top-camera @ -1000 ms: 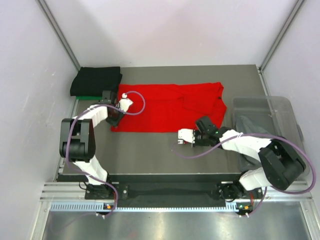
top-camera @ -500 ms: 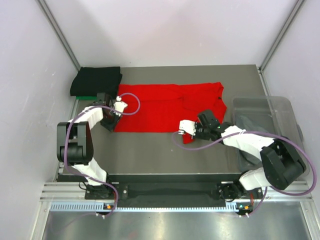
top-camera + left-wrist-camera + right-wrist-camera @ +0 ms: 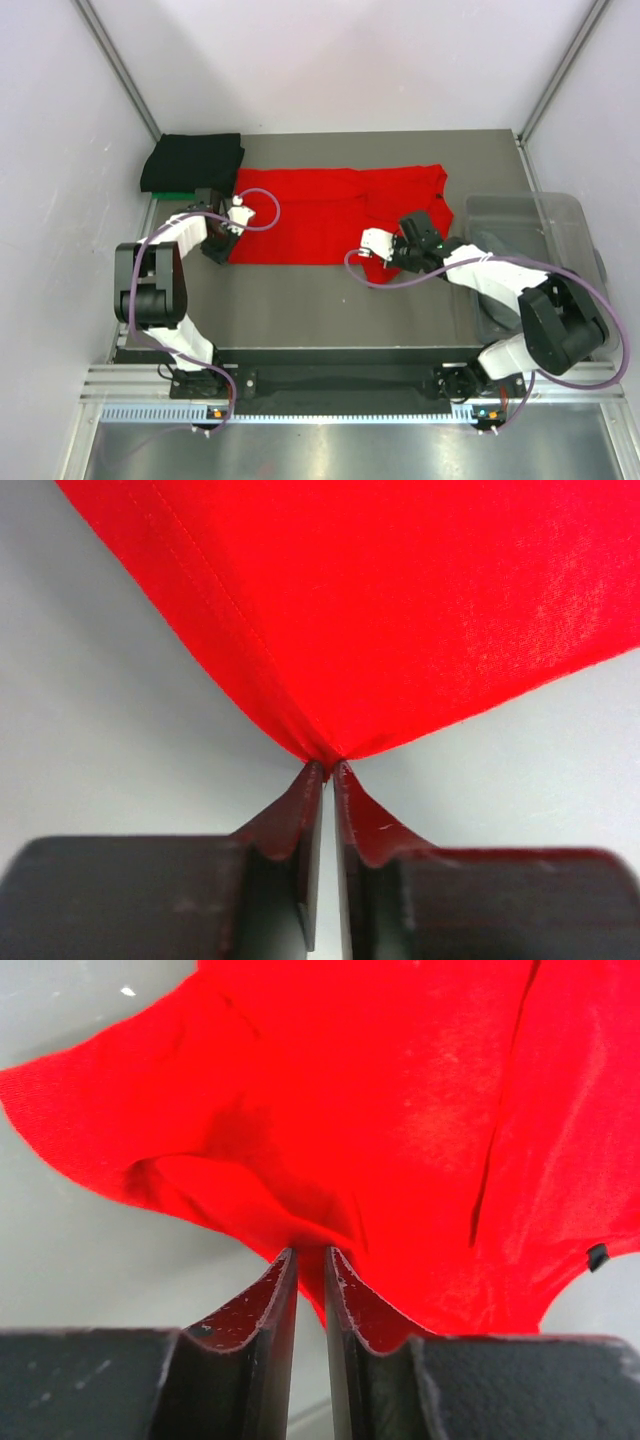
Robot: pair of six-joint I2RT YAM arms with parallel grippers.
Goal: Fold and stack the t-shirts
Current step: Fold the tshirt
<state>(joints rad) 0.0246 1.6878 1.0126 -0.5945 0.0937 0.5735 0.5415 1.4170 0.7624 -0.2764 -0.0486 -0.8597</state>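
At the 10 o'clock corner of the flat grey tabletop (image 3: 300,300) sits a folded black cloth t-shirt (image 3: 192,160) with a sliver of green cloth (image 3: 165,192) showing under its near edge, so a stack appears to be started there. Just toward 4 o'clock from it, the left gripper (image 3: 328,770) has its jaws pinched tight on the near-left corner of the large bright red cloth t-shirt (image 3: 310,215), and the cloth fans away from the tips. The red shirt lies mostly flat across the middle of the table. Its long axis runs from 9 o'clock to 3 o'clock, and its near hem faces the arms at 6 o'clock. The creased, seamed part sits at the 3 o'clock end, so the sleeves and neck probably point that way, though this cannot be told for sure. At the near-right part of the shirt the right gripper (image 3: 310,1255) is just above a bunched fold of red cloth, holding nothing, with only a narrow slit between its jaws. Further toward 3 o'clock stands a clear rectangular plastic bin (image 3: 520,198) with grey cloth (image 3: 490,243) inside it, which looks like a shirt waiting its turn. The step in hand seems to be spreading the red shirt flat, with only the near-left corner gripped. The next move likely calls for the right gripper to move clear of the cloth while the left gripper keeps hold of its corner.
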